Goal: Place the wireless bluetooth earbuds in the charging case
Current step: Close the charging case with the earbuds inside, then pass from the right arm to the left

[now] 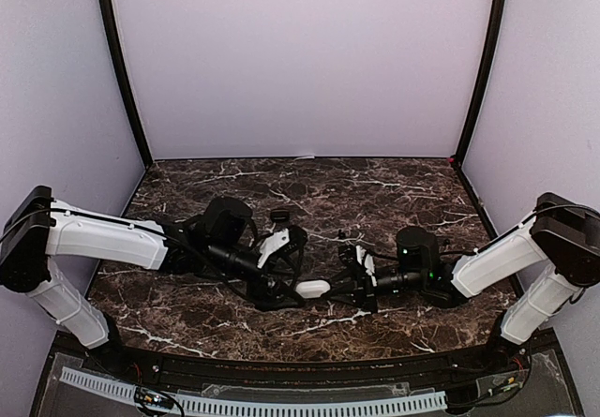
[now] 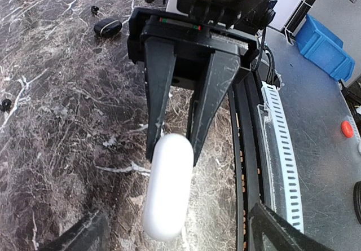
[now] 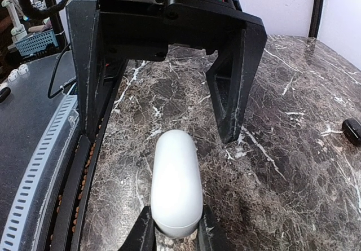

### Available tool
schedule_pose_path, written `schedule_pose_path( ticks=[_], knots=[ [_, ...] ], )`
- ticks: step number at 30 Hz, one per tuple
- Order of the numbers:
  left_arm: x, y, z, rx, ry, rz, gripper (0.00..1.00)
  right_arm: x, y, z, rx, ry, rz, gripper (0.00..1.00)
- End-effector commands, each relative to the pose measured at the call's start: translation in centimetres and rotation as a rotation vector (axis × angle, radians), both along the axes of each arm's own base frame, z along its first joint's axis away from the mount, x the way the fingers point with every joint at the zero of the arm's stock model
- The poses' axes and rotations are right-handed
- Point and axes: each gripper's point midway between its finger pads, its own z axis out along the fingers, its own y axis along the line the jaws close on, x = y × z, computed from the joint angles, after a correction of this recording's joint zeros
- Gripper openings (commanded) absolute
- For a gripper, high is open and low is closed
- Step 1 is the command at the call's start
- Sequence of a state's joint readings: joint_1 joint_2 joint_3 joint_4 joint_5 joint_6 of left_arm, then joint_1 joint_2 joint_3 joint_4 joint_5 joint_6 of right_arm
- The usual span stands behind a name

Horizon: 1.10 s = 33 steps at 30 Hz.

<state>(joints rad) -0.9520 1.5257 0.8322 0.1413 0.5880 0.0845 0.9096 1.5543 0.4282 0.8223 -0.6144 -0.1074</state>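
Observation:
A closed white pebble-shaped charging case [image 1: 312, 289] sits between the two grippers at the table's front middle. My right gripper [image 3: 175, 220] is shut on one end of the case [image 3: 176, 183]. My left gripper [image 2: 179, 214] is wide open, its fingers [image 3: 232, 93] standing either side of the case's [image 2: 166, 189] other end without touching it. Two tiny black earbuds [image 2: 93, 8] [image 2: 5, 103] lie on the marble far from the case. No white earbuds show.
A black case [image 2: 107, 26] lies on the dark marble table [image 1: 394, 187] behind the grippers, and shows at the right wrist view's edge [image 3: 352, 131]. A slotted cable rail [image 1: 253, 404] runs along the near edge. A blue bin [image 2: 327, 45] stands off the table.

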Motion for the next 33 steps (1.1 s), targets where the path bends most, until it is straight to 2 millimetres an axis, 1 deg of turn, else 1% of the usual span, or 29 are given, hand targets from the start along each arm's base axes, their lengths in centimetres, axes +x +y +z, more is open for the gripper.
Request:
schedule_pose_path(
  ticks=[1, 4, 7, 9, 13, 19, 22, 23, 24, 25, 27, 29, 31, 33],
  knots=[
    [-0.6, -0.2, 0.6, -0.026, -0.021, -0.036, 0.91, 0.1, 0.5, 1.9, 0.063, -0.042, 0.025, 0.09],
    [-1.3, -0.6, -0.4, 0.006, -0.042, -0.07, 0.9, 0.0, 0.5, 2.1, 0.067, -0.045, 0.026, 0.09],
    [-2.3, -1.0, -1.2, 0.036, -0.053, -0.122, 0.83, 0.0, 0.5, 2.1, 0.068, -0.045, 0.028, 0.09],
    [-2.3, -1.3, -1.8, 0.062, -0.06, -0.127, 0.77, 0.0, 0.5, 2.0, 0.067, -0.043, 0.03, 0.09],
    [-2.0, -1.3, -2.6, 0.118, -0.072, -0.122, 0.7, 0.0, 0.4, 2.0, 0.066, -0.044, 0.028, 0.1],
    [-1.6, -1.4, -2.6, 0.131, -0.091, -0.111, 0.59, 0.0, 0.4, 2.1, 0.069, -0.046, 0.027, 0.11],
    [-1.5, -1.5, -2.4, 0.13, -0.101, -0.105, 0.48, -0.1, 0.4, 2.1, 0.069, -0.045, 0.03, 0.11],
    [-1.5, -1.5, -2.3, 0.127, -0.106, -0.105, 0.41, 0.0, 0.4, 2.1, 0.068, -0.045, 0.028, 0.12],
    [-1.4, -1.6, -2.2, 0.124, -0.108, -0.103, 0.36, 0.0, 0.4, 2.1, 0.067, -0.044, 0.03, 0.13],
    [-1.3, -1.6, -2.1, 0.122, -0.111, -0.1, 0.33, 0.0, 0.4, 2.0, 0.067, -0.044, 0.029, 0.14],
    [-1.2, -1.6, -1.9, 0.12, -0.118, -0.093, 0.31, 0.0, 0.4, 2.0, 0.066, -0.044, 0.027, 0.16],
    [-0.8, -1.5, -1.8, 0.121, -0.125, -0.072, 0.27, 0.0, 0.4, 2.0, 0.067, -0.046, 0.028, 0.22],
    [-0.2, -1.4, -1.9, 0.137, -0.126, -0.028, 0.21, 0.0, 0.3, 2.1, 0.071, -0.051, 0.023, 0.27],
    [0.5, -1.0, -2.1, 0.152, -0.121, 0.019, 0.16, 0.1, 0.2, 2.2, 0.077, -0.057, 0.011, 0.31]
  ],
)
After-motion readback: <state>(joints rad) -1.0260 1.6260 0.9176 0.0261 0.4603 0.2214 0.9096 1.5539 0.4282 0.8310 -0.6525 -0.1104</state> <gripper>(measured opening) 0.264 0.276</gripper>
